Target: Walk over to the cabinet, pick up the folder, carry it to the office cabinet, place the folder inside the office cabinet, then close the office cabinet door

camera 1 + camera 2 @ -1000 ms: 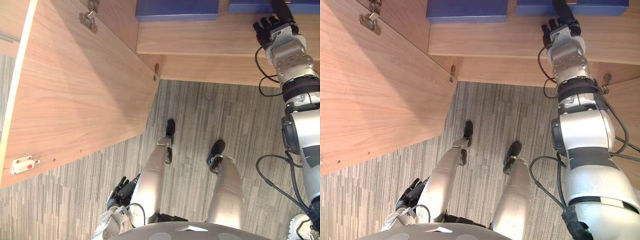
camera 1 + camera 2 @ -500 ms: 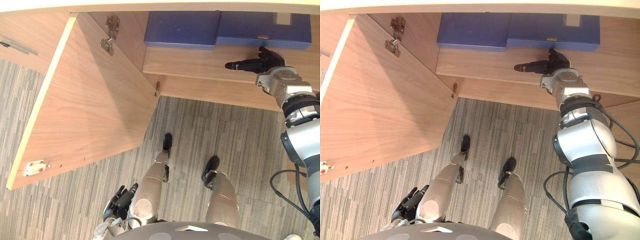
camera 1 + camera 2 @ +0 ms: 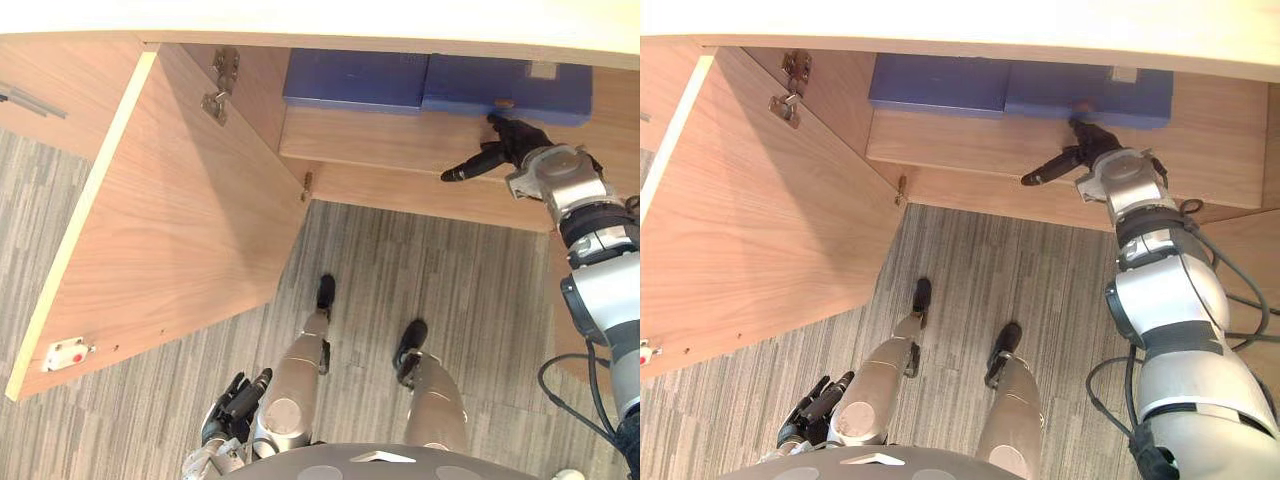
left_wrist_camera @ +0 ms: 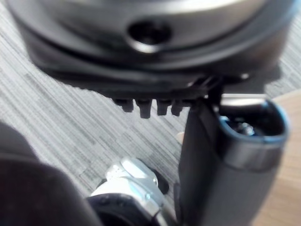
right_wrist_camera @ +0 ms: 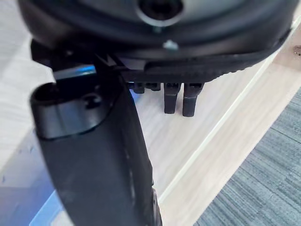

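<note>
Two blue folders lie side by side on the shelf (image 3: pixel 380 140) of the open office cabinet, the left one (image 3: pixel 355 78) and the right one (image 3: pixel 505 85). My right hand (image 3: pixel 515 142) hovers over the shelf just in front of the right folder, open, with its thumb (image 5: pixel 94 155) stretched out along the shelf. I cannot tell whether its fingers touch the folder's front edge. A blue patch of the folder (image 5: pixel 28 197) shows beyond the thumb in the right wrist view. My left hand (image 3: pixel 235 400) hangs low at my left side, open and holding nothing.
The cabinet's left door (image 3: pixel 170 230) stands wide open, swung out over the grey striped carpet (image 3: pixel 480 280). It has metal hinges (image 3: pixel 220 85) and a white catch with a red button (image 3: pixel 65 353). The cabinet top (image 3: pixel 400 20) runs across above the shelf.
My right hand has drawn back from over the right folder to the shelf in front of it and turned, thumb now pointing sideways. The camera has shifted. The right folder has moved left, closing the gap to the left folder, which stays in place.
</note>
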Robot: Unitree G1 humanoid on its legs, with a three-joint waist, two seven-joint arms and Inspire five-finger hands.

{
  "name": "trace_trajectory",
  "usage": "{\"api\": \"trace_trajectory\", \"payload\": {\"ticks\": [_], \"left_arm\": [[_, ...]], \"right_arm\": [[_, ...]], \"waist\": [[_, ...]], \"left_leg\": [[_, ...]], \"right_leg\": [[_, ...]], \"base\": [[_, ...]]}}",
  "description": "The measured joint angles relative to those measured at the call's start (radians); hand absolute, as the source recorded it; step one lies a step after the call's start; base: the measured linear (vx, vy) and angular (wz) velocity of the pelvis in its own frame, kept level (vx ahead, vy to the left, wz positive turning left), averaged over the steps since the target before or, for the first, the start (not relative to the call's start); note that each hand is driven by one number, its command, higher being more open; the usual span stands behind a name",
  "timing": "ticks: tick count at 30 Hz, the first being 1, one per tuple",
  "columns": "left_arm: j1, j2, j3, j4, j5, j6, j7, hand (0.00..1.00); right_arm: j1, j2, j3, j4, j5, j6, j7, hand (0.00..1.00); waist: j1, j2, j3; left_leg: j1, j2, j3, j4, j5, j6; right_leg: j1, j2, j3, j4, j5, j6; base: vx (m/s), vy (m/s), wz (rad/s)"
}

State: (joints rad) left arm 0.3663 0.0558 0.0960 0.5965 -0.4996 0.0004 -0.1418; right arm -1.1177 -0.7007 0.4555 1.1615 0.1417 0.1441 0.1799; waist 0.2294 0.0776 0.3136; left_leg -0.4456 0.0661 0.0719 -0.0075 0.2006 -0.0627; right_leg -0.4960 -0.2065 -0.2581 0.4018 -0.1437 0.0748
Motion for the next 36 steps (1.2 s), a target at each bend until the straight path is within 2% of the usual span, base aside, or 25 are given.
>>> {"api": "trace_trajectory", "payload": {"ticks": [4,11,20,24,27,29,32,36], "left_arm": [[0.0,-0.001,0.009,-0.001,0.0,-0.001,-0.001,1.0],[0.0,-0.001,0.039,-0.012,0.001,0.0,-0.018,1.0],[-0.009,-0.005,0.054,0.015,0.044,0.003,-0.038,1.0],[-0.053,-0.023,0.119,0.105,0.078,0.003,-0.028,1.0],[-0.069,-0.042,0.163,0.144,0.111,0.001,-0.008,1.0],[-0.092,-0.042,0.184,0.175,0.139,0.001,-0.009,1.0],[-0.134,-0.033,0.181,0.211,0.24,-0.001,0.005,1.0],[-0.185,0.017,0.105,0.247,0.371,-0.004,0.012,1.0]], "right_arm": [[0.06,0.003,-0.045,0.001,-0.065,0.004,0.009,1.0],[0.124,0.003,-0.172,0.004,-0.136,0.017,0.055,1.0],[0.134,0.013,-0.226,0.006,-0.136,0.018,0.079,1.0],[0.162,0.062,-0.28,0.002,-0.135,0.018,0.081,1.0],[0.237,0.118,-0.334,-0.021,-0.135,0.018,0.081,1.0],[0.284,0.157,-0.372,-0.024,-0.135,0.018,0.081,1.0],[0.37,0.221,-0.419,-0.025,-0.136,0.018,0.082,1.0],[0.489,0.309,-0.493,-0.024,-0.173,0.017,0.071,1.0]], "waist": [[-0.01,-0.002,0.0],[-0.043,-0.031,-0.014],[-0.043,-0.041,-0.032],[-0.044,-0.049,-0.057],[-0.048,-0.068,-0.103],[-0.048,-0.076,-0.113],[-0.052,-0.086,-0.134],[-0.073,-0.096,-0.179]], "left_leg": [[0.049,0.009,0.008,-0.018,0.0,0.0],[0.116,0.031,0.032,-0.047,0.002,-0.002],[0.151,0.045,0.039,-0.05,0.002,-0.003],[0.187,0.055,0.045,-0.056,-0.002,-0.008],[0.196,0.054,0.043,-0.044,-0.015,-0.023],[0.218,0.054,0.042,-0.042,-0.021,-0.029],[0.245,0.05,0.038,-0.03,-0.034,-0.027],[0.265,0.046,0.035,-0.034,-0.038,-0.023]], "right_leg": [[0.057,0.016,-0.005,-0.046,0.017,0.002],[0.123,0.042,-0.004,-0.108,0.046,0.002],[0.159,0.058,-0.003,-0.13,0.054,-0.001],[0.198,0.071,-0.005,-0.161,0.06,-0.002],[0.223,0.072,-0.005,-0.169,0.063,-0.001],[0.252,0.073,-0.006,-0.179,0.067,0.001],[0.288,0.071,-0.009,-0.198,0.068,0.002],[0.329,0.075,-0.009,-0.248,0.083,0.006]], "base": [[0.05,-0.012,-0.11],[0.04,-0.012,-0.13],[0.01,-0.009,-0.03],[0.02,-0.018,-0.05],[0.06,-0.006,0.01],[0.07,0.005,0.02],[-0.02,0.014,0.04],[-0.01,0.021,0.01]]}}
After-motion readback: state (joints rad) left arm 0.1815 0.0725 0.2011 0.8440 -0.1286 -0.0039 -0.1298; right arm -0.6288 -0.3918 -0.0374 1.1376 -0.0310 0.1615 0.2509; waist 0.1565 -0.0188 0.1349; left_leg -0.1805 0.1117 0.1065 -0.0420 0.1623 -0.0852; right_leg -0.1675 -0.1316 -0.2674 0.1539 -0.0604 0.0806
